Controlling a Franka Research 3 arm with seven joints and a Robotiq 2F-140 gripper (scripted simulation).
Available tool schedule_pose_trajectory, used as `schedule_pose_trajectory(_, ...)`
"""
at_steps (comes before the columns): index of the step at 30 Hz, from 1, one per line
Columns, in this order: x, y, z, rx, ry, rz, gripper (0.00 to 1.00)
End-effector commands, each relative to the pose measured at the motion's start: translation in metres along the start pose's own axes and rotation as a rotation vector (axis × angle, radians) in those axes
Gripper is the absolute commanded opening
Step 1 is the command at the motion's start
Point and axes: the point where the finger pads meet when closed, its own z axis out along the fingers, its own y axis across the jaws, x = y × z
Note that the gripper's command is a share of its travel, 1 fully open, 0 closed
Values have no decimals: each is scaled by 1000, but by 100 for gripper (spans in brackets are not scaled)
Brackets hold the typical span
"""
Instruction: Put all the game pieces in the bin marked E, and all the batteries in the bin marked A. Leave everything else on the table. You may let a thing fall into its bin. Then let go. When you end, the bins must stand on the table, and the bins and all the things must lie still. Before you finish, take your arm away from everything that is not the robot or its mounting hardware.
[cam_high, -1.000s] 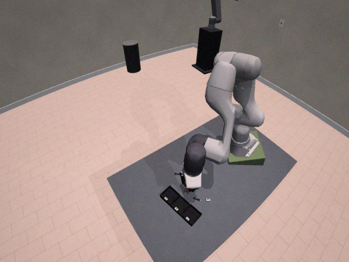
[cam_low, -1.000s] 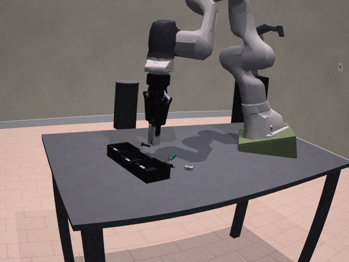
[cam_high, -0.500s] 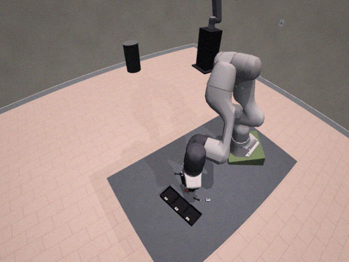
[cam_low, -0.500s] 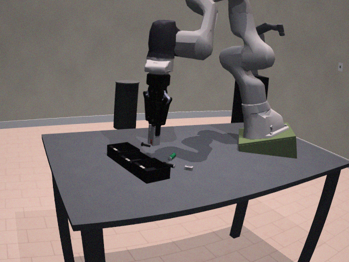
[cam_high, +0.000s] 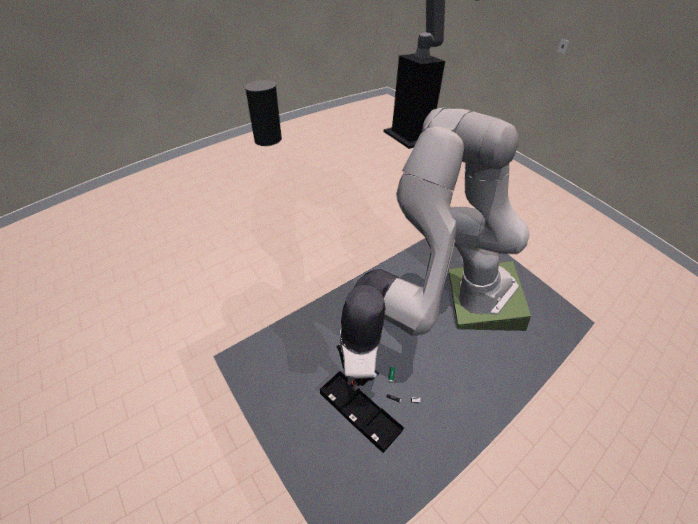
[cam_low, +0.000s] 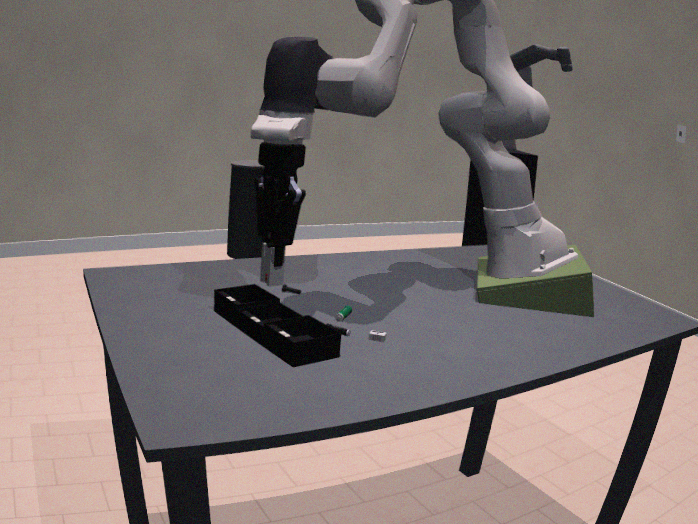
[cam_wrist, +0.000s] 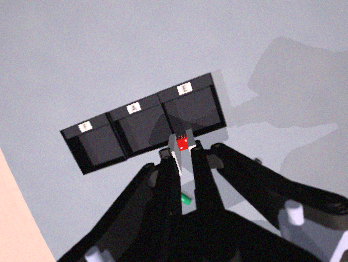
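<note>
Red die (cam_high: 352, 382) (cam_low: 266, 276) (cam_wrist: 182, 144), a game piece, clamped between the fingertips of the gripper (cam_high: 352, 381) (cam_low: 272, 276) (cam_wrist: 183, 140), above the table (cam_high: 451, 389) (cam_low: 428, 360) (cam_wrist: 115, 45) near bin E (cam_high: 339, 373) (cam_low: 245, 286) (cam_wrist: 192, 111). A green battery (cam_high: 391, 373) (cam_low: 344, 313) (cam_wrist: 186, 199) lies outside the bins; bin A (cam_high: 359, 401) (cam_low: 256, 309) (cam_wrist: 142, 131) adjoins bin E.

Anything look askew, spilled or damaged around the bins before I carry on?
Nothing stands out. The three joined bins stand flat and look undamaged, the red die sits between the jaws, and the green battery lies on its side on the table.
</note>
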Motion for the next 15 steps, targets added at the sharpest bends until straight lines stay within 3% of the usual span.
schedule_pose_trajectory(1,9,10,2,7,-12,-46,7)
schedule_pose_trajectory(5,28,27,2,7,-12,-46,7)
schedule_pose_trajectory(15,27,28,2,7,-12,-46,7)
